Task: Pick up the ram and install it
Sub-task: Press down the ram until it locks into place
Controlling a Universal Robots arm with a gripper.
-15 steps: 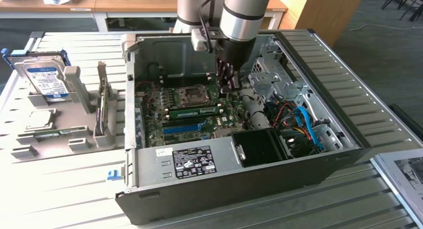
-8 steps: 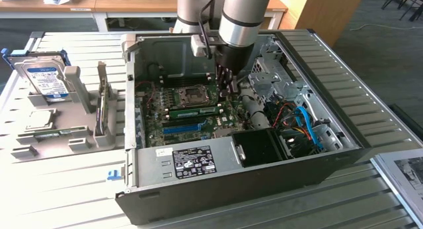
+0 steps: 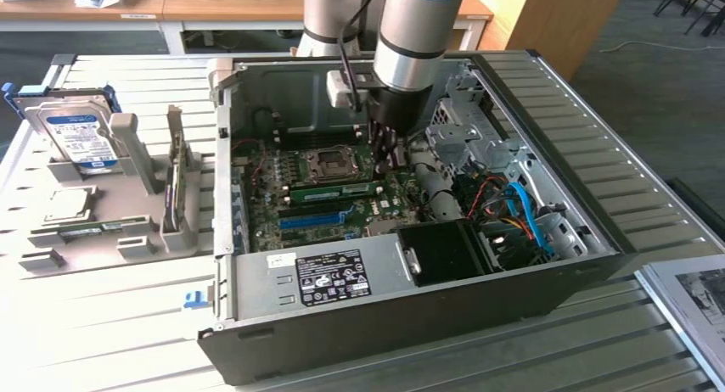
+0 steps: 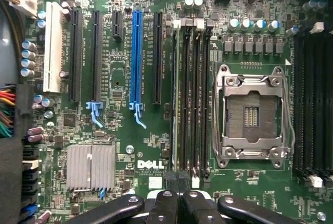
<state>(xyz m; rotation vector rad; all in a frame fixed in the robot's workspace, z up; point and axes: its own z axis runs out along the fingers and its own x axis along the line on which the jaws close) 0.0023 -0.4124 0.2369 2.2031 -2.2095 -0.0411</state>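
"The gripper (image 4: pixel 179 206) is clenched with nothing between its fingers. It hangs low inside the open computer case (image 3: pixel 589 239), just over the board."

"So where's the ram?"

"The ram (image 4: pixel 174 104) stands on edge in the bank of memory slots, in the one nearest the blue slot (image 4: pixel 137 52). The empty CPU socket (image 4: pixel 252 112) is on the other side of the bank. From the exterior view it lies flat and level along its slot."

"What worries you, biggest thing first?"

"First the case. The arm reaches down between the walls and the metal drive cage (image 3: pixel 470 129). Any sideways drift could knock sheet metal or catch the bundle of cables (image 3: pixel 515 210). Next the motherboard (image 4: pixel 125 146). If those closed fingers bear down hard near one end of the slot, the board could flex."

"And the stick?"

"I'd guess it could tilt. A push at one end only might leave the far end sitting high. If the tips slipped off its thin top edge they'd land in the empty slots beside it."

"Anything smaller?"

"The white latch (image 4: pixel 195 181) near the fingertips. I can't tell whether the clips have snapped in. If they haven't, the stick only looks installed."
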